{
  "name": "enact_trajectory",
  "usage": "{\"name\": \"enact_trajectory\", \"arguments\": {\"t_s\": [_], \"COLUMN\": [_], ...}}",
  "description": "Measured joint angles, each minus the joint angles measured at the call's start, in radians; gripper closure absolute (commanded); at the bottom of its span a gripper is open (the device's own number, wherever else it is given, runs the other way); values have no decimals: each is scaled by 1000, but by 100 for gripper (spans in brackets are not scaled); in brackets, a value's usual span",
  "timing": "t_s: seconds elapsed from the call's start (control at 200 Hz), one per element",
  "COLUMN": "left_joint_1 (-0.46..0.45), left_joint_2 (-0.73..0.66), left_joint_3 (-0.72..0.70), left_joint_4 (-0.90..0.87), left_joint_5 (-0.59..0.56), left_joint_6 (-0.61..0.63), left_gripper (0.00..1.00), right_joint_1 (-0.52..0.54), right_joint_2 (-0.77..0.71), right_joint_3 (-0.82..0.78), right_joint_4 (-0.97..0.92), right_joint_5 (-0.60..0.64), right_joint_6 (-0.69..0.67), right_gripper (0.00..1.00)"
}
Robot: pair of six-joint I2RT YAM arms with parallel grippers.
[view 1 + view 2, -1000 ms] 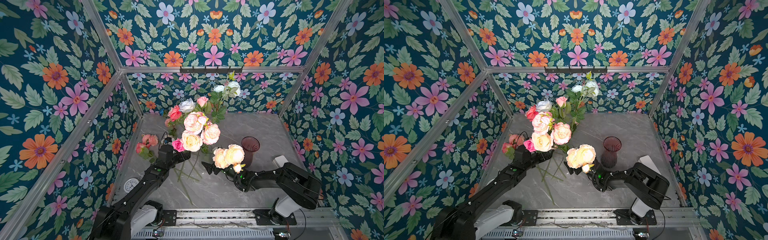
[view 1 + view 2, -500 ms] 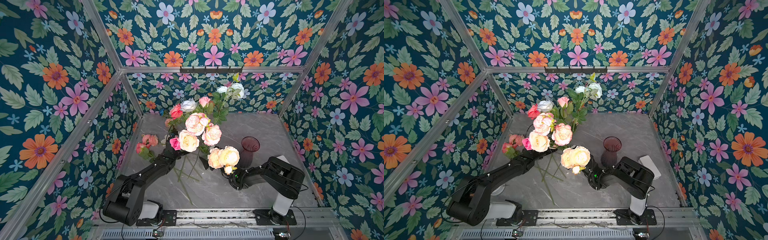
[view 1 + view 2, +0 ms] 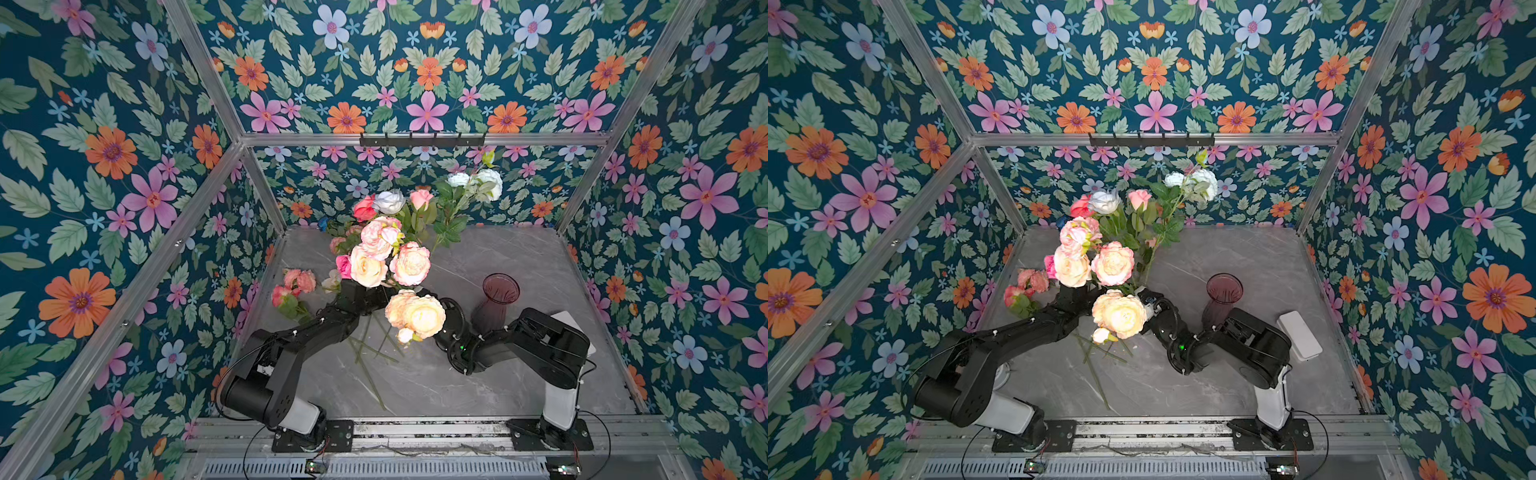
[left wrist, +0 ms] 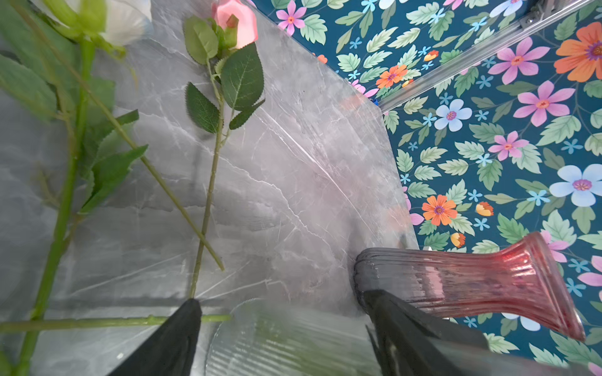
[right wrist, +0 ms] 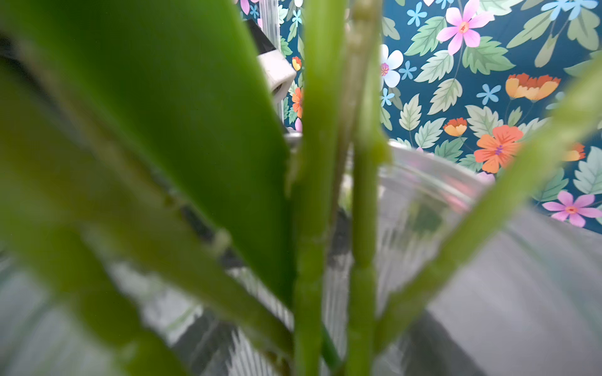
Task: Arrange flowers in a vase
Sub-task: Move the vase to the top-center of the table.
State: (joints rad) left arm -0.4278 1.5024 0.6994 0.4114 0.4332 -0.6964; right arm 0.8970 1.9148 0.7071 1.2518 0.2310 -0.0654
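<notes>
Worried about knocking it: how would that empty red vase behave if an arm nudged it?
The red vase stands upright, tall and slim, so a nudge near its flared mouth would probably tip it. It looks like ribbed glass: likely fragile, and may roll once down.

The table (image 3: 519, 257) is grey with thin white lines, like stone. The walls (image 3: 104, 166) all round it are dark blue paper with big printed flowers and leaves in pink, orange and pale blue. Shiny metal bars (image 3: 291, 139) run along the corners and edges. A black rack of little hooks (image 3: 422, 140) sits on the back bar. A white box (image 3: 1300, 336) lies on the table near the right wall. At the front are a metal rail (image 3: 415, 428) and a vent (image 3: 374, 469).
</notes>
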Motion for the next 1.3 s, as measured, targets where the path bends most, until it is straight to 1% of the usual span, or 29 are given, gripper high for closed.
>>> {"name": "enact_trajectory", "arguments": {"t_s": [0.255, 0.385, 0.44, 0.53, 0.63, 0.815, 1.0, 1.12, 1.3], "left_joint_1": [2, 3, 3, 9, 18, 48, 72, 74, 75], "left_joint_2": [66, 77, 78, 73, 53, 2, -72, -112, -159], "left_joint_3": [35, 43, 44, 44, 41, 26, -12, -30, -50], "left_joint_4": [68, 88, 89, 87, 76, 12, -53, -81, -117], "left_joint_5": [-16, -25, -33, -43, -58, -128, -192, -197, -198], "left_joint_6": [-11, -16, -24, -24, -23, -30, -30, -29, -24], "left_gripper": [13, 12, 12, 11, 11, 11, 11, 11, 10], "right_joint_1": [-20, -30, -35, -51, -76, -122, -180, -222, -297], "right_joint_2": [27, 37, 47, 61, 69, 95, 142, 183, 234], "right_joint_3": [57, 67, 75, 85, 100, 139, 214, 276, 393], "right_joint_4": [-21, -19, -10, 3, 1, -7, -21, -30, -108], "right_joint_5": [51, 50, 53, 51, 51, 59, 61, 70, 72], "right_joint_6": [-40, -57, -62, -63, -64, -64, -66, -67, -40], "right_gripper": [35, 35, 38, 39, 39, 39, 39, 38, 38]}}
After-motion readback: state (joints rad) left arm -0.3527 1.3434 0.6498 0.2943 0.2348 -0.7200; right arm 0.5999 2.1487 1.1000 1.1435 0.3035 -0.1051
